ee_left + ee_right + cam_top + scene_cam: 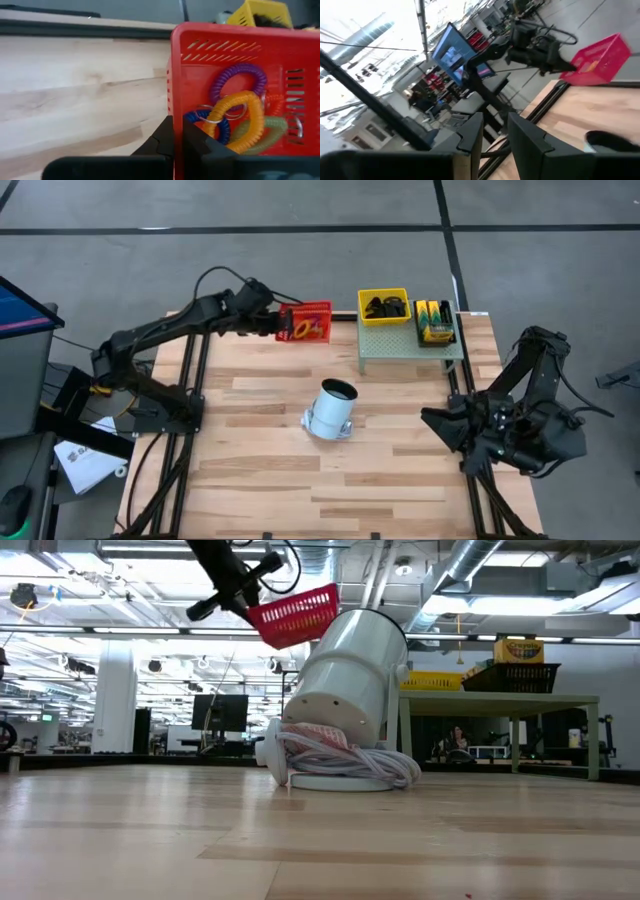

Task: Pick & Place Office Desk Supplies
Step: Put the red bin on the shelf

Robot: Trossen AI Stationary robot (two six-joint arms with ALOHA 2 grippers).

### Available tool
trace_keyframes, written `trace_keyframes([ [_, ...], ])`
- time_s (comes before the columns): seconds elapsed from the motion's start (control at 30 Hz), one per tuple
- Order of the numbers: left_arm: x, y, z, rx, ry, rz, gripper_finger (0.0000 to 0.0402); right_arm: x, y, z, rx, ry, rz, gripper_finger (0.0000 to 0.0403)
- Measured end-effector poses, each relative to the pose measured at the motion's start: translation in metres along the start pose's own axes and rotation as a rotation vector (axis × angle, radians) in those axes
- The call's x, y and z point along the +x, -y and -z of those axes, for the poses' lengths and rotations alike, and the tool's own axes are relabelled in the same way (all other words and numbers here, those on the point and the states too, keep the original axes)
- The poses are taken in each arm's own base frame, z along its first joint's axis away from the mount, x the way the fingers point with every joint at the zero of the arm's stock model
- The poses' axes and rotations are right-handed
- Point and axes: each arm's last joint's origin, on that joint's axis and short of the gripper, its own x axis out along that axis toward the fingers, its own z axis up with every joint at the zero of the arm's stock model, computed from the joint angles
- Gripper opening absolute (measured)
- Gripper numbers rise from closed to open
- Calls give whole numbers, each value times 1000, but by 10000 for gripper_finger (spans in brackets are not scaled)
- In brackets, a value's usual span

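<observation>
— What are you working over?

— A pale wooden plank table [270, 480] on a grey floor. Beyond it the low view shows an open hall with ceiling ducts, lit strips and monitors on desks.

— Count what's out.

— Three baskets. The red basket [306, 322] is pinched by its wall in my left gripper [279, 321], lifted off the table near the far edge; inside lie coiled rubber-band rings [239, 111]: one purple, one orange, one blue, one green. One yellow basket [384, 306] of black binder clips and one dark basket [435, 322] of crayon boxes sit on one small green stand [408, 343]. One white cylinder [332, 409] lies mid-table.

— Your other arm?

— My right gripper [440, 423] waits at the right edge, fingers slightly apart, empty.
</observation>
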Motion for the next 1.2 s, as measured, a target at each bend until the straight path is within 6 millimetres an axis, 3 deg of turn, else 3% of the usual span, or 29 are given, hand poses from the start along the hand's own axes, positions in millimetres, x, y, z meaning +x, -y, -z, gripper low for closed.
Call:
trace_keyframes([
  [0.2, 4, 29, 10, 12, -82, -28, 0, 0, 3, 1, -85, 32, 62, 86],
  [0.43, 26, 71, 24, 9, -146, -45, 0, 2, 7, 3, -228, 51, 107, 79],
  [0.57, 41, 90, 20, 7, -149, -42, 0, 10, 10, 1, -244, 70, 136, 73],
  [0.83, 53, 103, 14, 13, -149, -49, 0, 32, 19, -18, -152, 102, 148, 71],
  [0.97, 51, 103, 14, 24, -138, -53, 0, 51, 28, -23, -87, 57, 79, 71],
  [1.2, 39, 101, 10, 57, -108, -46, 0, 117, 55, -21, -10, -123, 3, 94],
])
